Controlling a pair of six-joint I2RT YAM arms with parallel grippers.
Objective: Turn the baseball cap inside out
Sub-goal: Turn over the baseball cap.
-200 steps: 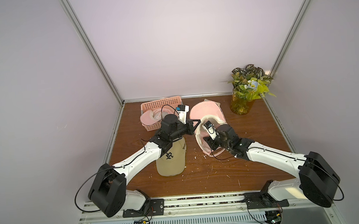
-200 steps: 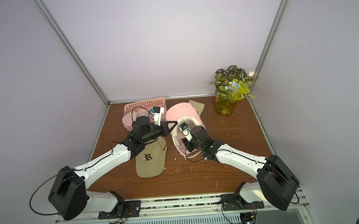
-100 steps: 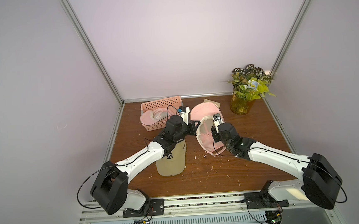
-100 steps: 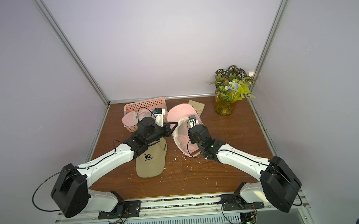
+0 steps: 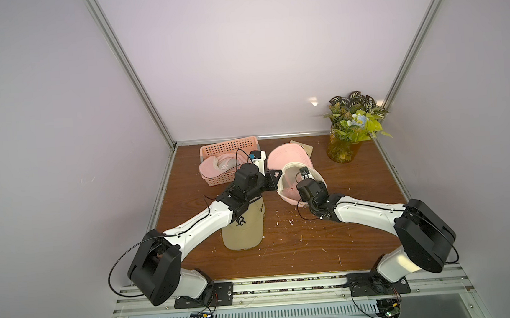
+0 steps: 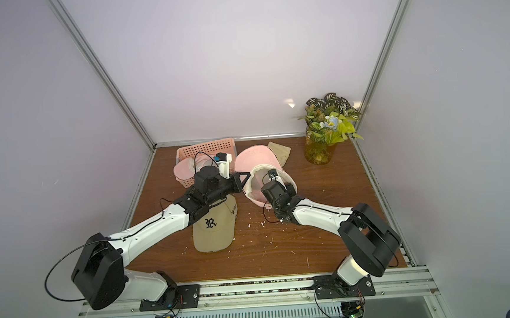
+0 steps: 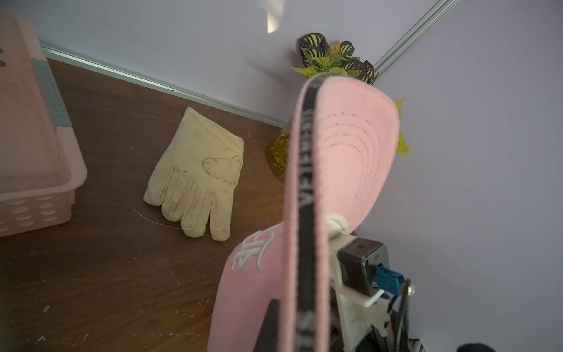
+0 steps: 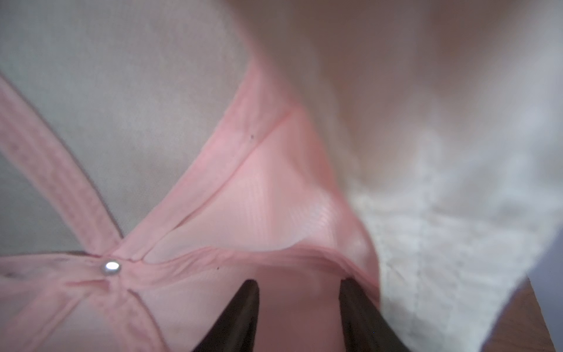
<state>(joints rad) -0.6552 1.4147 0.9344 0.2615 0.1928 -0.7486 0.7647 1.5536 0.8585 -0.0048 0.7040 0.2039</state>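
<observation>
Obs: pink fabric baseball cap (image 5: 284,160) tilted mouth-up at 12 o'clock of the brown wooden table (image 5: 357,195) centre, left gripper (image 5: 277,176) clamped on its 9 o'clock rim as anchor, right gripper (image 8: 298,286), jaws parted and empty, inside the crown from 5 o'clock, presumably to push the lining through.

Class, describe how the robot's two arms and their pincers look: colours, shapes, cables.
Both the left arm and right arm have white tube-like links joined by bulky black housings. Thin black cables loop along them. The left pincer and right pincer have dark, tapering fingers. A small camera on a white bracket sits at each wrist.
</observation>
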